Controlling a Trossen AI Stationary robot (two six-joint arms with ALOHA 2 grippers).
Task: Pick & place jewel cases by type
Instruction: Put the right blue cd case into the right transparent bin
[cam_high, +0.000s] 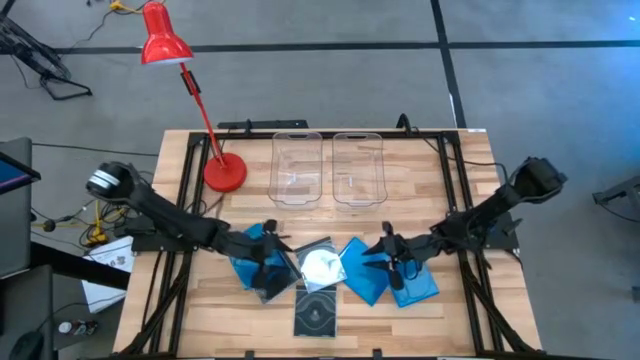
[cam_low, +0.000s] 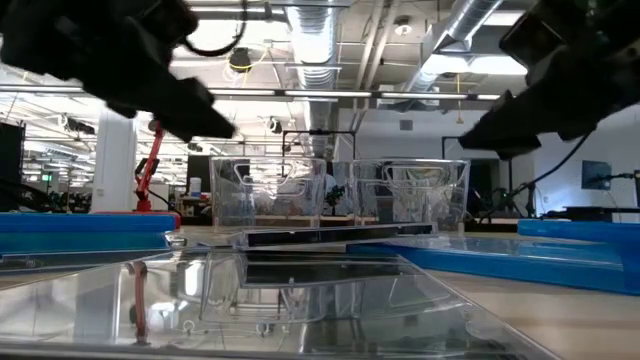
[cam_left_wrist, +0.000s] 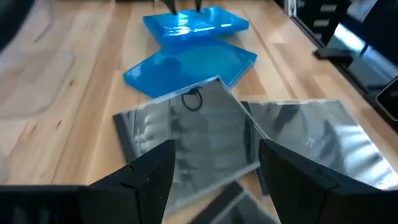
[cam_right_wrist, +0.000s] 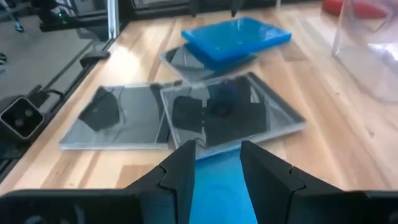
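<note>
Left gripper (cam_high: 277, 246): fingers apart, low over a blue jewel case (cam_high: 252, 262) at the pile's left.
Right gripper (cam_high: 381, 255): fingers apart, above the right blue cases (cam_high: 362, 270).
Clear cases (cam_high: 320, 266): overlapped mid-table, between both grippers.
Bins (cam_high: 297, 166): farther back, apart from the pile.

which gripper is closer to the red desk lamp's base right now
Left. The left gripper sits over the cases just in front of the red lamp base, slightly to its right. The right gripper is much farther, over the right side of the pile.
</note>
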